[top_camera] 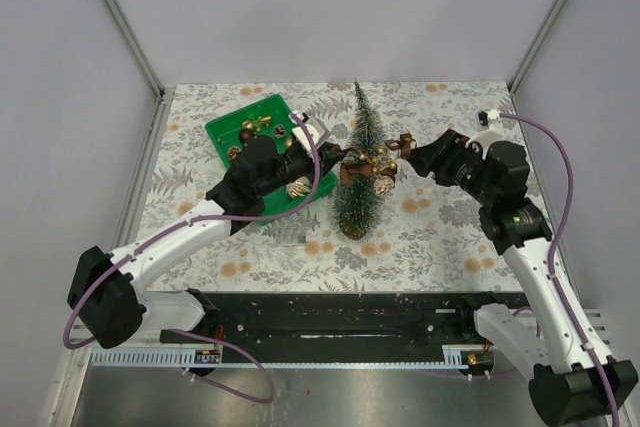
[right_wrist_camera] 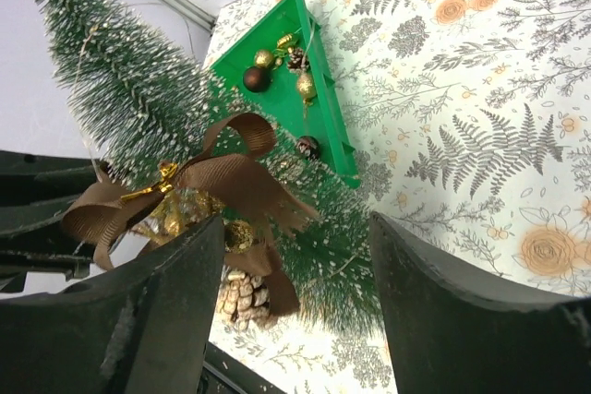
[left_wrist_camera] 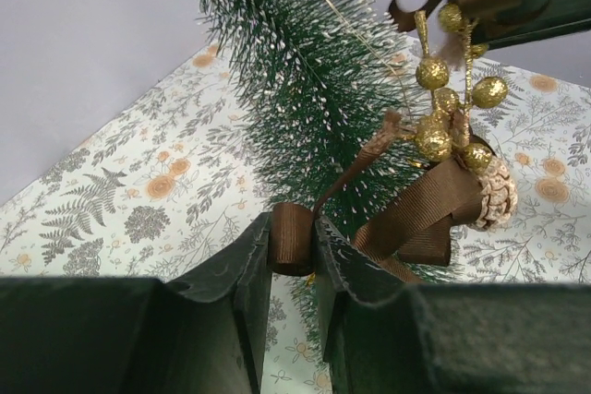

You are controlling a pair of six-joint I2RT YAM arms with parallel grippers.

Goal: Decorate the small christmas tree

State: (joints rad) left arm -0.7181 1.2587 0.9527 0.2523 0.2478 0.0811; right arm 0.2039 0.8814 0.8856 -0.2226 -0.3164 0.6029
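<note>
The small christmas tree stands mid-table on its wooden disc base; it also shows in the left wrist view and the right wrist view. A brown ribbon bow ornament with gold berries and a pinecone hangs against the tree's middle. My left gripper is shut on a loop of its brown ribbon. My right gripper is open just right of the tree, its jaws spread around the bow and branches without gripping.
A green tray sits behind and left of the tree, holding several small gold and brown baubles. Another pinecone ornament lies by the left arm. White walls enclose the floral table.
</note>
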